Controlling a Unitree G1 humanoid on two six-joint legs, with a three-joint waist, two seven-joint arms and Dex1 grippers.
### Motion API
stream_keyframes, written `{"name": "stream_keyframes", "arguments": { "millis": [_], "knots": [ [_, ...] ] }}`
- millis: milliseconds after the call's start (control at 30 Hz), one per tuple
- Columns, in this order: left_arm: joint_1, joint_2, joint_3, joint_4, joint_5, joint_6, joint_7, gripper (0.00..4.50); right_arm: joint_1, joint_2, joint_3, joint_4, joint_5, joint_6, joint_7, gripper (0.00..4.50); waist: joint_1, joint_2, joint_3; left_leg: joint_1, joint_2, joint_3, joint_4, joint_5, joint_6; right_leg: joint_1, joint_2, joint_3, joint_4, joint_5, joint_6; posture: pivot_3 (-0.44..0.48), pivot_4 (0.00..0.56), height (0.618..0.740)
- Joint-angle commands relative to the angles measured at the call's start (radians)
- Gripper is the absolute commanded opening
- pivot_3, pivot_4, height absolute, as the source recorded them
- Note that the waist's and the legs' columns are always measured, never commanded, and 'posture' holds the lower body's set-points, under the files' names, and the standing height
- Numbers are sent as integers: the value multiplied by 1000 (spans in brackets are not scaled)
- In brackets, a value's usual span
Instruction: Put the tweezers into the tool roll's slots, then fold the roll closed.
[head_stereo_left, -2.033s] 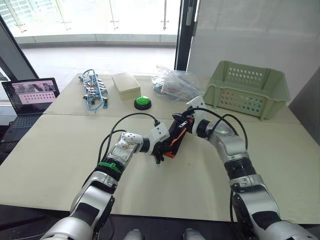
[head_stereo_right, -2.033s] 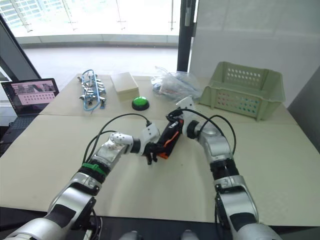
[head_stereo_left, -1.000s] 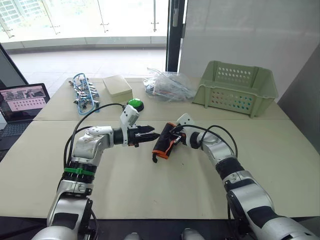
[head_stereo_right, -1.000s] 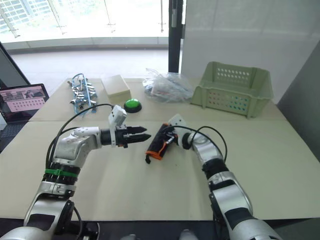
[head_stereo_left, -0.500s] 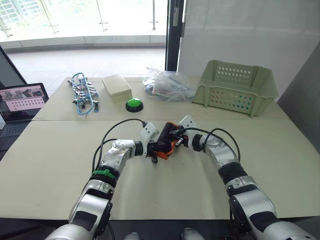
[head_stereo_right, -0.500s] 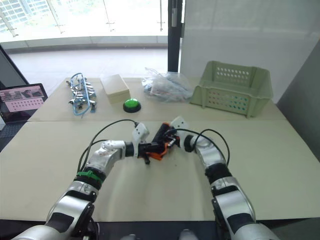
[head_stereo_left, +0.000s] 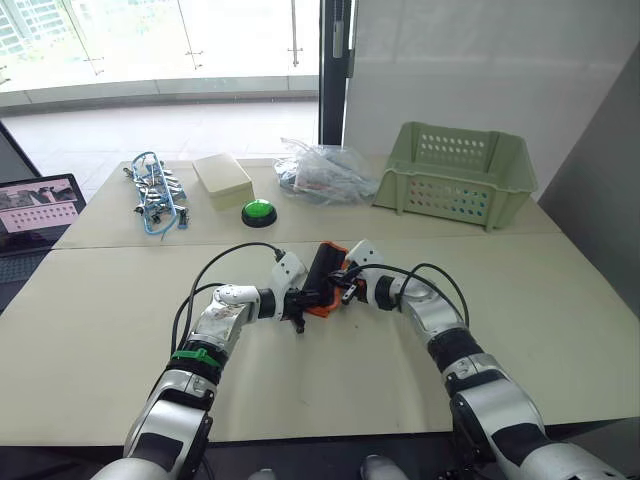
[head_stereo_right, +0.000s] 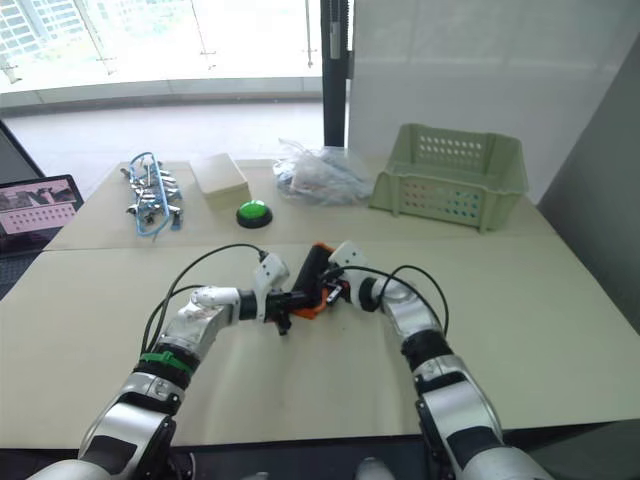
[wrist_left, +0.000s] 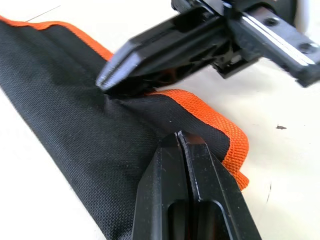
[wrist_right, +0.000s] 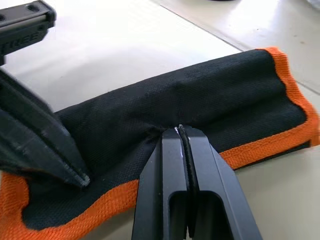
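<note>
The tool roll (head_stereo_left: 322, 262) lies folded on the middle of the table, black fabric with orange edging. In the left wrist view my left gripper (wrist_left: 182, 136) is shut, pinching the black fabric (wrist_left: 75, 115) near the orange corner. My right gripper (wrist_right: 181, 131) is shut too, its tips puckering the roll (wrist_right: 210, 95) from the opposite side. In the head views the left gripper (head_stereo_left: 303, 298) and right gripper (head_stereo_left: 338, 289) meet at the roll's near end. The tweezers are hidden.
A green basket (head_stereo_left: 455, 175) stands at the back right, with a clear plastic bag (head_stereo_left: 325, 172) to its left. A green button (head_stereo_left: 258, 211), a beige box (head_stereo_left: 222, 178) and a blue-corded tool cluster (head_stereo_left: 150, 190) sit at the back left. A laptop (head_stereo_left: 35, 205) is at the far left.
A second ago my left gripper was already at the roll, shut. It has since stayed shut on the fabric. My right gripper has kept its hold. The camera has shifted.
</note>
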Motion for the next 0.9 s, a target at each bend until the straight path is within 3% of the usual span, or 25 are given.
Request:
{"name": "stream_keyframes", "arguments": {
  "millis": [33,333,567,700,900],
  "knots": [
    [60,9,-40,23,29,64,-13,59,-57,-1,-9,166,-54,-24,-108,0,1,0,0,2,0,0,0,0,0,2,0,0,0,0,1,0,150,740],
    [95,21,-28,-31,15,92,-9,59,-187,24,-71,305,-50,-149,-194,0,0,0,0,0,0,0,-2,-1,2,2,-1,0,-2,0,0,0,150,740],
    [109,49,25,-148,-56,120,-41,59,-218,65,-211,270,75,-271,-25,0,-17,1,1,-14,0,0,-3,-1,1,-14,-1,1,0,0,-1,0,150,740],
    [92,60,59,-196,-96,124,-45,59,-181,82,-146,308,-6,-203,-5,0,-22,1,1,-16,0,0,-3,-1,1,-16,-1,1,0,1,-1,0,150,740],
    [2,-17,185,-159,-183,41,36,59,-148,83,-112,336,-63,-80,-96,0,-9,1,2,-26,-2,0,0,0,0,-26,-3,1,3,1,-2,0,150,740]
  ]
}}
